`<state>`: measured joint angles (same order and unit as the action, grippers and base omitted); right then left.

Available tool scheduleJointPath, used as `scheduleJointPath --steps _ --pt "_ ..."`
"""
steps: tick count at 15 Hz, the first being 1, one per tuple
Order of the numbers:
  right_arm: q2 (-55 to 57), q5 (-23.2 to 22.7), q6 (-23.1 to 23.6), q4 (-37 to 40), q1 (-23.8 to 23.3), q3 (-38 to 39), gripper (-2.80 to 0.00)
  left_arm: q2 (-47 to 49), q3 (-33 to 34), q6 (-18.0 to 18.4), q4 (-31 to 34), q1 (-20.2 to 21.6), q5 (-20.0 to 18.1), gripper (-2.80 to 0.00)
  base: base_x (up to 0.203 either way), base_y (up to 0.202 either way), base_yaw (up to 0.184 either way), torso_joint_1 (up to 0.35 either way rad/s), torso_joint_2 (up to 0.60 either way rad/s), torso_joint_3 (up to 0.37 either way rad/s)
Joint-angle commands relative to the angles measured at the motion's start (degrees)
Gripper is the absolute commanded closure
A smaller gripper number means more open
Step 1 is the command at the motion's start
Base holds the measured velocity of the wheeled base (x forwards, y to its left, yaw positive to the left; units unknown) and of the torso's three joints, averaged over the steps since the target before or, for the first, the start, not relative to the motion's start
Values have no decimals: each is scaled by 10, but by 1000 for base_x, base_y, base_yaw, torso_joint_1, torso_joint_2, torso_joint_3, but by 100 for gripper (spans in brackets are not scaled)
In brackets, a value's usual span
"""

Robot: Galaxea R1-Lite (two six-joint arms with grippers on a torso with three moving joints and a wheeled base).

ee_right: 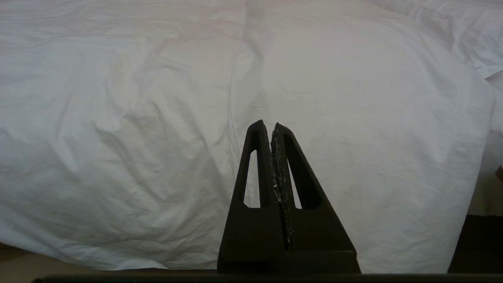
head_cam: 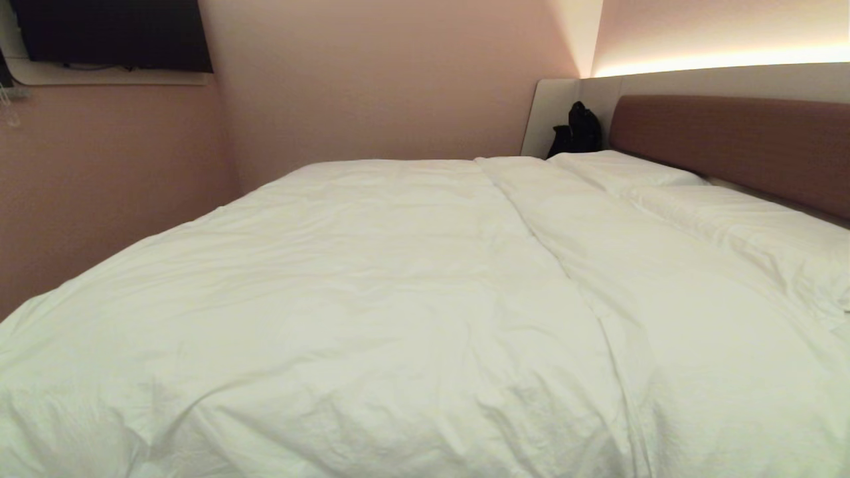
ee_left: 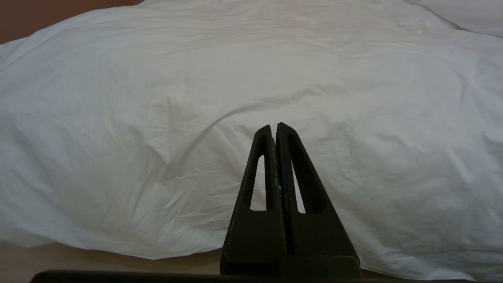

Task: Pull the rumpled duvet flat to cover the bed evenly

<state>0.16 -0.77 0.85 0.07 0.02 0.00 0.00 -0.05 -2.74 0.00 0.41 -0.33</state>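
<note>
The white puffy duvet [head_cam: 372, 279] lies spread over the bed, wrinkled, with a long fold line running from the back towards the near right. Its near edge hangs down the bed's side in both wrist views, as duvet [ee_left: 196, 118] and duvet [ee_right: 157, 118]. The bed's reddish-brown headboard [head_cam: 730, 143] runs along the right. My left gripper [ee_left: 274, 126] is shut and empty, held off in front of the hanging duvet. The right gripper [ee_right: 268, 125] is likewise shut, with nothing in it, facing the duvet near its corner. Neither arm shows in the head view.
Two flat white pillows [head_cam: 730, 219] lie along the headboard. A black bag [head_cam: 578, 131] sits in the far corner by the pale panel. Pink walls close the far and left sides, with a dark screen [head_cam: 113, 33] mounted high on the left. Beige floor [ee_left: 78, 259] shows below the duvet's edge.
</note>
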Motion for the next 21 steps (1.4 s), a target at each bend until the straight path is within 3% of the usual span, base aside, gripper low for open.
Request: scheduleJointPath --steps 1,10,21 --pt "-1 0 0 0 1 0 0 0 0 -5 0 0 1 0 0 0 0 0 0 0" --pt "-1 0 0 0 1 0 0 0 0 -22 -2 0 2 0 0 9 0 1 0 1" --pt "-1 0 0 0 0 0 0 0 0 -22 -2 0 2 0 0 191 -1 4 2 2"
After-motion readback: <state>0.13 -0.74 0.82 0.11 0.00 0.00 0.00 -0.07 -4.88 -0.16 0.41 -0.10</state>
